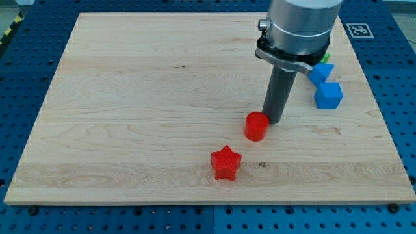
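Note:
My tip (273, 121) rests on the wooden board (130, 97) right of centre, touching or almost touching the upper right side of a red cylinder (256, 126). A red star block (225, 162) lies below and to the left of that cylinder, apart from it. To the tip's right sit two blue blocks: a blue cube (328, 95) and, just above it, another blue block (319, 71) of unclear shape. A green block (325, 58) peeks out behind the arm's body, mostly hidden.
The board lies on a blue perforated table (396, 78). A black-and-white marker tag (359, 30) sits at the board's top right corner. The arm's wide grey body (299, 29) covers the board's upper right part.

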Robot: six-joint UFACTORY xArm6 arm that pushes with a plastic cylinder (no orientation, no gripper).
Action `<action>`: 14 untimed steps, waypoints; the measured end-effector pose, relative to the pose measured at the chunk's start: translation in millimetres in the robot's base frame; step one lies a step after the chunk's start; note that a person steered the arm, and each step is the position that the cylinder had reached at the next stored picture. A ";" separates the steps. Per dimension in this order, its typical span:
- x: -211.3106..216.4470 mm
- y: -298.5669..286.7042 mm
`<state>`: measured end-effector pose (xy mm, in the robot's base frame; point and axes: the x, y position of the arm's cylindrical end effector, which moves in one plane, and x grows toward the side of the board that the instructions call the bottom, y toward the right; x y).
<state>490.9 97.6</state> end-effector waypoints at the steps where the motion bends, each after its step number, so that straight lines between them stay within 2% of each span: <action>1: 12.5 -14.9; 3: 29.0 -59.1; 4: 5.2 -47.5; 5: -19.0 11.0; 7: 15.5 108.7; 9: 18.0 110.5; 10: 17.4 154.7; 11: -2.6 179.0; 13: 6.4 165.0; 14: 14.7 115.5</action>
<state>505.6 213.1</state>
